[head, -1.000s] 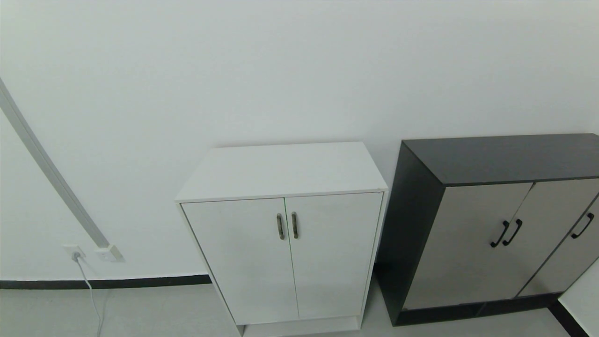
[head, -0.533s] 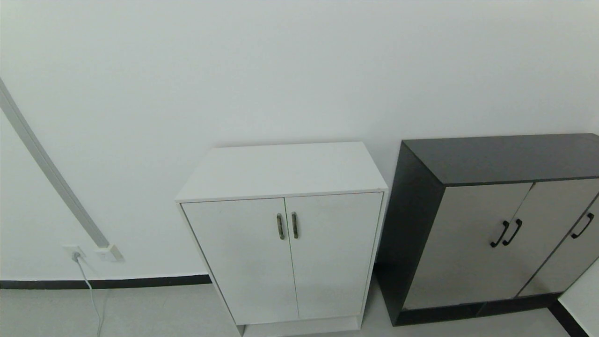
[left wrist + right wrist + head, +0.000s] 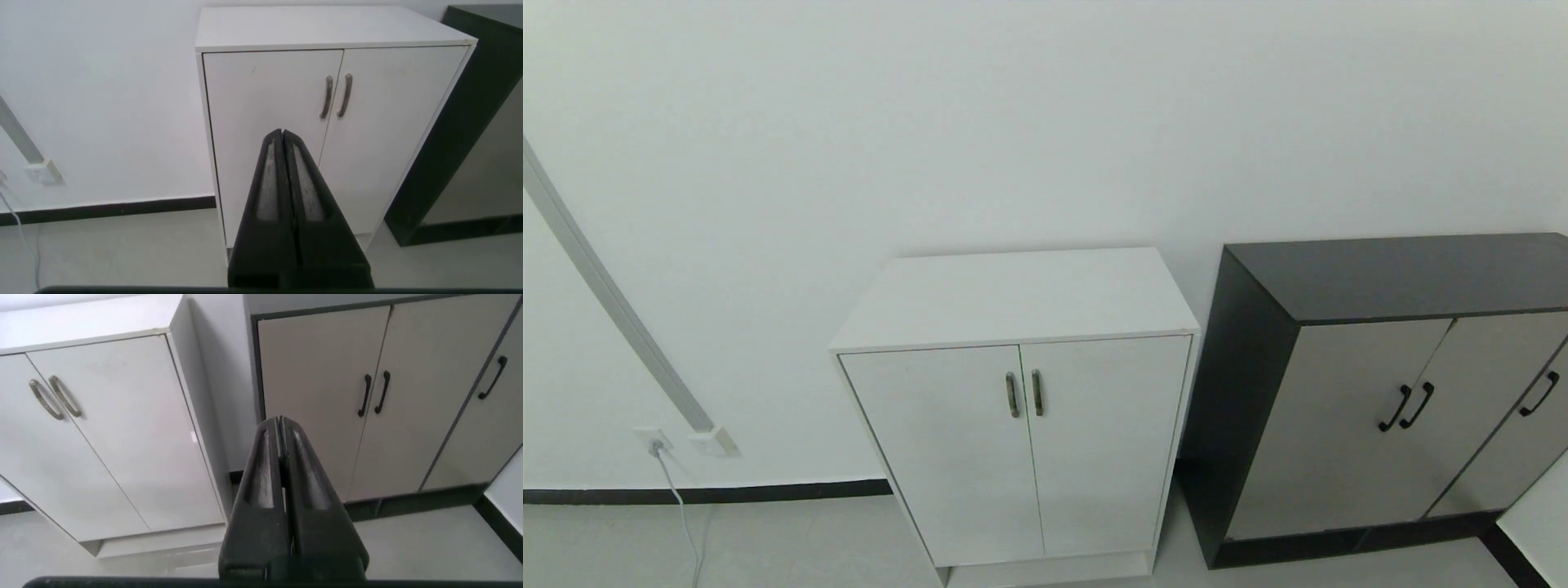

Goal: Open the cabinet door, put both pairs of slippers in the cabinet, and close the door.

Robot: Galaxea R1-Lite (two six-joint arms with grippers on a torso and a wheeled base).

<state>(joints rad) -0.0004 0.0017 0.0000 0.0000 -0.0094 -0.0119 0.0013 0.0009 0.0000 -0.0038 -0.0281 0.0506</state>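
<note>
Both closed and empty, left gripper [image 3: 283,135] and right gripper [image 3: 279,423] sit well short of the shut white cabinet [image 3: 980,457] ahead; best open one, hook a door handle [image 3: 1012,394] squarely, pull along the hinge arc.

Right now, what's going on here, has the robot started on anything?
Nothing is being handled. The left gripper and right gripper are both shut and empty, held in the air short of the white cabinet. Its two doors are closed and the handles at the centre seam are untouched, so opening is not yet done. A black cabinet stands on the robot's right.
</note>
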